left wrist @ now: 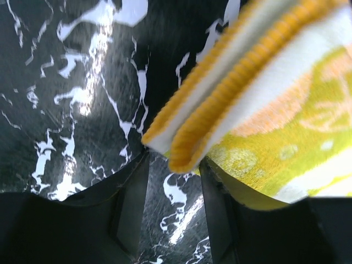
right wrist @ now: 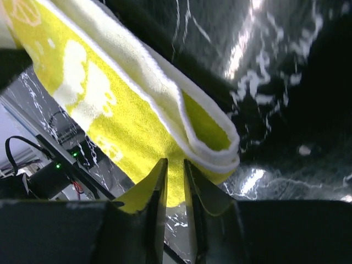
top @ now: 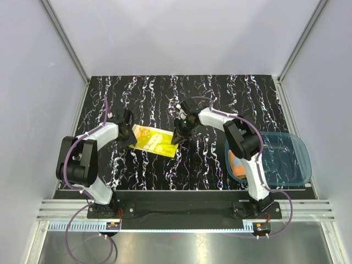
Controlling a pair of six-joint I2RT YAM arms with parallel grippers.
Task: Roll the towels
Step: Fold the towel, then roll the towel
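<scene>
From above, finds the yellow towel [top: 155, 142] lying slantwise on the black marbled table [top: 220, 99], between the two grippers; sees its left end curled up off the surface at the left gripper [top: 131, 133]; through the left wrist view, catches a doubled, orange-bordered edge of that towel filling the space between the two dark fingers [left wrist: 129, 209]; reads the left gripper as part open at the fold, not yet closed on it; places the right gripper [top: 177, 139] at the towel's right end; through the right wrist view, notes its fingers [right wrist: 155, 192] close together with only a thin slit between, and a looped layer of yellow cloth just past the tips; cannot tell pinching from mere touching there; finds the orange towel [top: 237, 164] well apart, inside the translucent blue tray [top: 300, 159] at the table's right, partly hidden behind the right arm.
</scene>
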